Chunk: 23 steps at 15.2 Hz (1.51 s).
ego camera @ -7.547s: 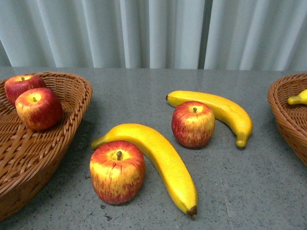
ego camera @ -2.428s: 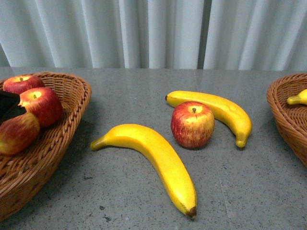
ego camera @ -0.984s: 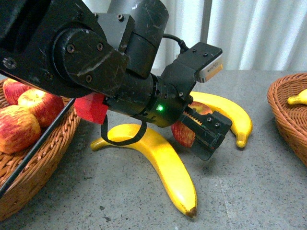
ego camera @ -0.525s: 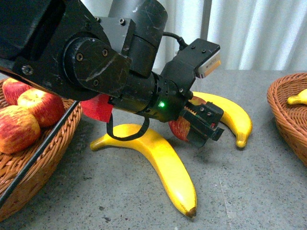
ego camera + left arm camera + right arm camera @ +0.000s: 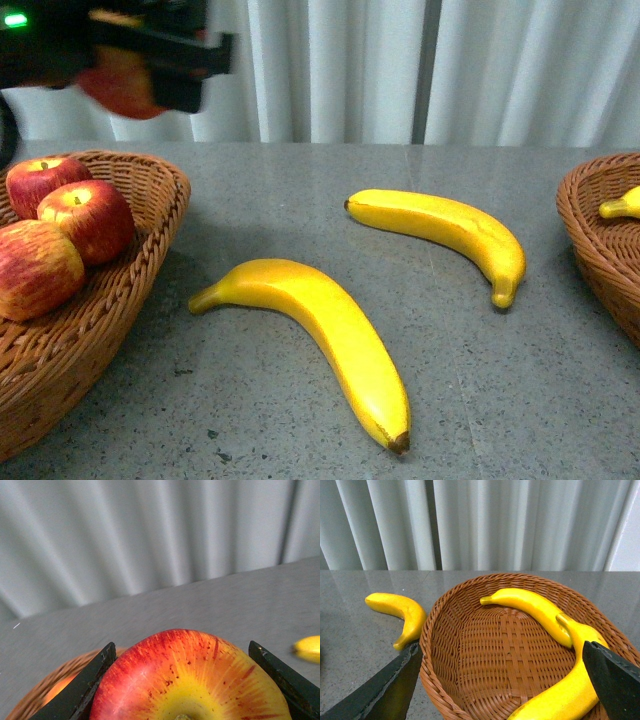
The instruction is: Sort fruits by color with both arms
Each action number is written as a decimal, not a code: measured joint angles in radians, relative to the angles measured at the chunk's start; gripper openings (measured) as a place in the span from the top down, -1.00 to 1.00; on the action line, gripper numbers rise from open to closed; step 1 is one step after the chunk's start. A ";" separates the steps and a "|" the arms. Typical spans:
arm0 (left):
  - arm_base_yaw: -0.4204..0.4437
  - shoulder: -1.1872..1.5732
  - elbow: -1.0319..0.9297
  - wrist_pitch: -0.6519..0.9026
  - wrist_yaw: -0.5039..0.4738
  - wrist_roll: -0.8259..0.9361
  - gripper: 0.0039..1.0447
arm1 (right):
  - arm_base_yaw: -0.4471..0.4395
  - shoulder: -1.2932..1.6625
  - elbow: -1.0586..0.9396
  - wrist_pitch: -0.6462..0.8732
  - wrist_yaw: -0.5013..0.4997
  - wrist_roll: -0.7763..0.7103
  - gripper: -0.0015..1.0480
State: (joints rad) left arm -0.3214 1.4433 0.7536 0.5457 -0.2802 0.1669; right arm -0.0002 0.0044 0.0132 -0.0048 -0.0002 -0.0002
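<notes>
While left gripper (image 5: 182,682) clamps apple (image 5: 190,660); right gripper (image 5: 500,682) agape, facing basket (image 5: 436,630)

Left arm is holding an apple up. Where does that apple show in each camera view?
Front view: the held apple is blurred, at top left, higher in the picture than the left basket.
Left wrist view: low in the middle of the picture, filling the space between the two dark fingers.
Right wrist view: not in it.
Shared landmark: the pleated grey curtain behind the table shows in all three.
</notes>
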 joint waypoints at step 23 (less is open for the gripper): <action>0.320 -0.861 -0.663 -0.062 0.280 -0.163 0.98 | 0.000 0.000 0.000 0.000 0.000 0.000 -0.87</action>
State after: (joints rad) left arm -0.0017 0.5827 0.0906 0.4839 -0.0006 0.0036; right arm -0.0002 0.0044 0.0132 -0.0048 0.0002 -0.0002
